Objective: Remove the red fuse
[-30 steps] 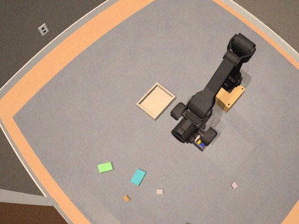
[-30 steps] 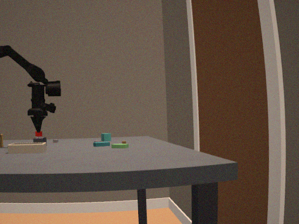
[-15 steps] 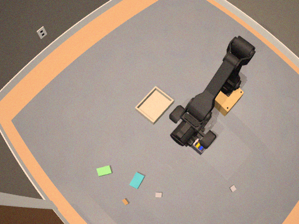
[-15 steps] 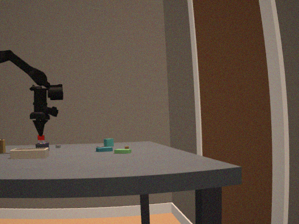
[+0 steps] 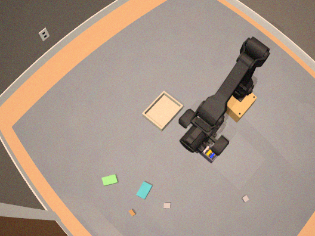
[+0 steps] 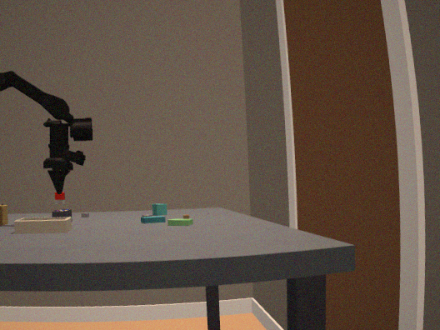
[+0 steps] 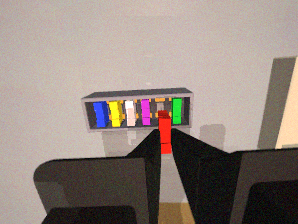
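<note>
Gripper [image 6: 59, 192] [image 7: 164, 134] pinches red fuse [image 6: 60, 196] [image 7: 165, 132] above fuse block [image 5: 211, 161] [image 6: 62, 212] [image 7: 138, 95], presumably lifted high to spare its neighbours. Tray [image 5: 161, 129] [image 6: 42, 226] awaits.

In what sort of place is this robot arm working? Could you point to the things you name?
Probably a plain indoor room with a work table [image 5: 89, 119] [image 6: 175, 275]. A wall socket [image 5: 44, 34], a pale skirting board [image 6: 125, 313] and an orange floor [image 6: 125, 327] show it.
</note>
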You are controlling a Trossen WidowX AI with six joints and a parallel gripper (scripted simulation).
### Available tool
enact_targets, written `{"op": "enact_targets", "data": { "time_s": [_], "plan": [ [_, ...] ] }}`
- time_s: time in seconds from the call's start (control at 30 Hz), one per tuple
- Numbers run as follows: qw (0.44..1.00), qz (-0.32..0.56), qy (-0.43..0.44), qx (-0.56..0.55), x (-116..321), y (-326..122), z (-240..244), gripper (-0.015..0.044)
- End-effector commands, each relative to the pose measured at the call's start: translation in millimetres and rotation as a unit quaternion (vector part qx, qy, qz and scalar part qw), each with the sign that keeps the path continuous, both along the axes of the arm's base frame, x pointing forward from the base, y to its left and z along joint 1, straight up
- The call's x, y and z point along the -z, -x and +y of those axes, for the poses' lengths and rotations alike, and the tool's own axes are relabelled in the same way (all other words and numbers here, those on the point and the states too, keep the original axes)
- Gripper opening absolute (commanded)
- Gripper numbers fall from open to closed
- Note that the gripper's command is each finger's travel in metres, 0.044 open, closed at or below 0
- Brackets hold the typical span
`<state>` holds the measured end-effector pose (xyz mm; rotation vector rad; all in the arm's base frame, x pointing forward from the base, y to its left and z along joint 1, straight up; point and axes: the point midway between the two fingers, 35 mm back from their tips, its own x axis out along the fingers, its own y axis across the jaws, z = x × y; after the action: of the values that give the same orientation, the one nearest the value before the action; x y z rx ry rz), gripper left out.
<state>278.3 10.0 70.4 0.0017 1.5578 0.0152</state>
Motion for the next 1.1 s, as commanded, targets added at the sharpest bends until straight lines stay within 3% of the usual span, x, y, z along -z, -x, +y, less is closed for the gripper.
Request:
{"op": "enact_targets", "data": {
  "time_s": [0.0, 0.2, 1.07],
  "plan": [
    [1.0, -0.005, 0.003, 0.002, -5.7, -0.7, -0.9, 0.0],
    [1.0, -0.005, 0.003, 0.002, -5.9, -2.8, -8.0, 0.0],
    [1.0, -0.005, 0.009, 0.002, -7.5, -7.7, -145.8, 0.0]
  ]
}}
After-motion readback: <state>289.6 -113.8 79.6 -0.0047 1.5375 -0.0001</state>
